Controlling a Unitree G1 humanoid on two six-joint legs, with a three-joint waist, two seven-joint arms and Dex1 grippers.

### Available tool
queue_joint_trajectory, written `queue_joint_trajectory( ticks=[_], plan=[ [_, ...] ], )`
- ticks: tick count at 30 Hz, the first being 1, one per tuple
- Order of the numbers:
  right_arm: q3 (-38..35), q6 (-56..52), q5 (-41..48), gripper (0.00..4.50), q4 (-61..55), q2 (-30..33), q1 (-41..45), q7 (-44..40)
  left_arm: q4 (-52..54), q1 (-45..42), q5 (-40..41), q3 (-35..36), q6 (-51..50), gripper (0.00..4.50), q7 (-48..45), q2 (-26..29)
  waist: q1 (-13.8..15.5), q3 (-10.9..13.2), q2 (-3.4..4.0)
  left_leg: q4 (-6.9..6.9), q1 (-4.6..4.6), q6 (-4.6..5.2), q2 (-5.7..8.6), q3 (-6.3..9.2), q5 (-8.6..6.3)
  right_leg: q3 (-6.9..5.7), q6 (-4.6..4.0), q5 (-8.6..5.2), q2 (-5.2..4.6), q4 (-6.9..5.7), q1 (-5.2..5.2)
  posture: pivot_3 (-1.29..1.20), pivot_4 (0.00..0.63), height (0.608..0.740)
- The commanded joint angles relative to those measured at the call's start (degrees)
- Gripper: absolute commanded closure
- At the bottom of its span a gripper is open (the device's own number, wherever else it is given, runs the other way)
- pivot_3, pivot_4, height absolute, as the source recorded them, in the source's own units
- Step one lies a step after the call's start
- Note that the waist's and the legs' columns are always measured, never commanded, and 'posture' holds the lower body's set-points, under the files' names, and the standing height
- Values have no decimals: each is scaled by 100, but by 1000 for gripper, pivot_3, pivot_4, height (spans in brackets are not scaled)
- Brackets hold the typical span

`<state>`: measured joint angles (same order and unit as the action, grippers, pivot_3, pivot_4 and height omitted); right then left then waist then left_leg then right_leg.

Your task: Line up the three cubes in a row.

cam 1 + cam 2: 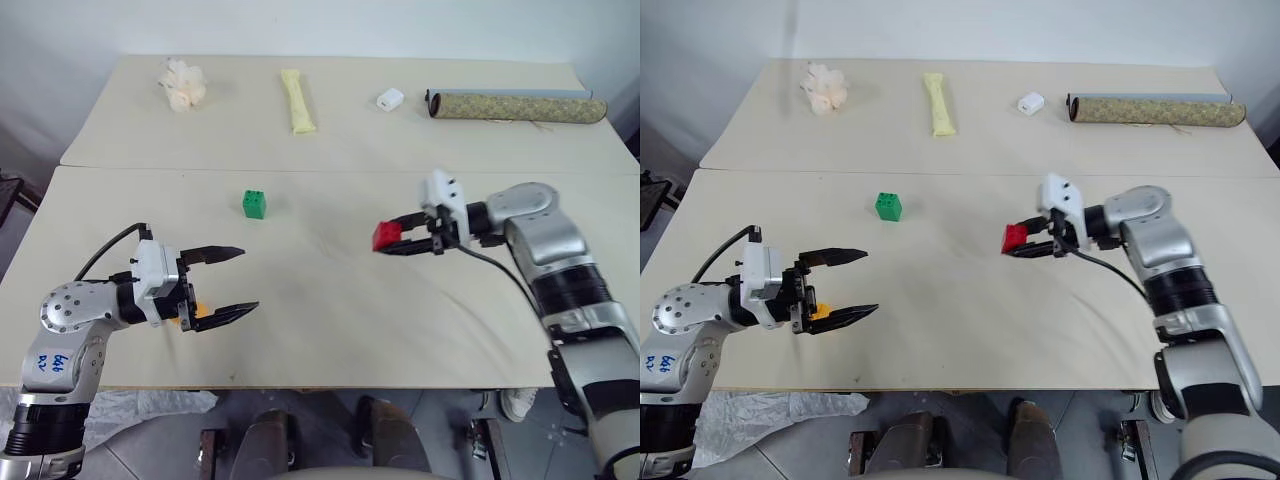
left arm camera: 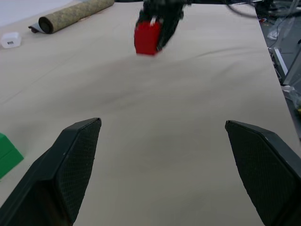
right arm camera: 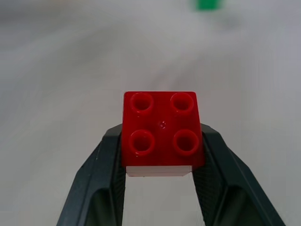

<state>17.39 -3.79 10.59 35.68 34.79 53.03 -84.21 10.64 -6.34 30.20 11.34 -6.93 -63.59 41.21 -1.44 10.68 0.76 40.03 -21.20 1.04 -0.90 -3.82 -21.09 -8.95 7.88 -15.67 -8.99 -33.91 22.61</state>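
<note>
Right gripper [image 1: 392, 240] clamps the red cube [image 1: 386, 236] above the table, green cube [image 1: 254, 204] well left and slightly farther; left gripper [image 1: 228, 283] wide, empty.

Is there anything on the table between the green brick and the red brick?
No. In the left eye view, only bare table lies between the green brick and the red brick, which the right end effector holds.

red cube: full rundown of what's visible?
The red cube is a small glossy plastic studded brick with four round studs on one face and a pale strip along one edge. It is clamped between the right gripper's two black fingers, lifted off the table, right of the green cube.
</note>
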Motion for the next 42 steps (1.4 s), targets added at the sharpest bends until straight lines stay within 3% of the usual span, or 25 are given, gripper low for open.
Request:
queue_joint_trajectory(
  ticks=[1, 7, 13, 18, 24, 33, 39, 42],
  plan=[
    [95, 896, -418, 2994, 966, -281, 427, -201, 311, 159, 60, 188, 8, 0, 94, 50, -5, 0, 1, 0, -1, 0, 0, 2, 0, -1, 0, 0, 0, 0, 0, 0, 150, 740],
    [35, 1503, -778, 2994, 1944, -577, 797, -293, 598, 530, 108, 462, -54, 0, 286, 86, -29, 3, 5, -2, 1, -3, -4, 3, 1, 0, -2, -1, 2, -1, 1, 0, 150, 740],
    [-336, 1933, -671, 2994, 2389, -338, 816, -740, 735, 719, 105, 609, -78, 0, 364, 94, -13, 3, 6, 0, 1, -3, -2, 6, 1, 0, -2, -1, 0, -2, -1, 0, 150, 740],
    [-160, 2511, -496, 2994, 2579, 39, 545, -829, 715, 722, 112, 638, -80, 0, 346, 142, -23, 4, 7, -1, 3, -4, -3, 5, 1, 0, -2, -1, 1, -1, -1, 0, 150, 740],
    [279, 1981, 602, 2994, 1374, 374, -150, -829, 621, 626, 102, 583, -60, 0, 287, 199, -20, 4, 8, 0, 5, -4, -5, 4, 0, 0, -2, -1, 1, -3, -3, 0, 150, 740],
    [393, 1235, 1128, 2994, 43, 823, -970, -829, 525, 504, 92, 418, -33, 0, 231, 132, 14, 4, 7, 3, 4, -5, -3, 6, -1, 0, -2, -1, -1, -3, -4, 0, 150, 740],
    [162, 1382, 912, 2994, 175, 757, -1015, -828, 340, 349, 102, 370, 0, 0, 88, 134, -2, 4, 7, 3, 6, -6, -3, 4, -1, 0, -2, -1, -1, -4, -4, 0, 150, 740],
    [51, 1117, 910, 2057, 114, 781, -1016, -818, 271, 347, 97, 411, -95, 0, 103, 179, 5, 4, 7, 4, 5, -6, -3, 4, -1, 0, -2, -1, -1, -5, -4, 0, 150, 740]
  ],
)
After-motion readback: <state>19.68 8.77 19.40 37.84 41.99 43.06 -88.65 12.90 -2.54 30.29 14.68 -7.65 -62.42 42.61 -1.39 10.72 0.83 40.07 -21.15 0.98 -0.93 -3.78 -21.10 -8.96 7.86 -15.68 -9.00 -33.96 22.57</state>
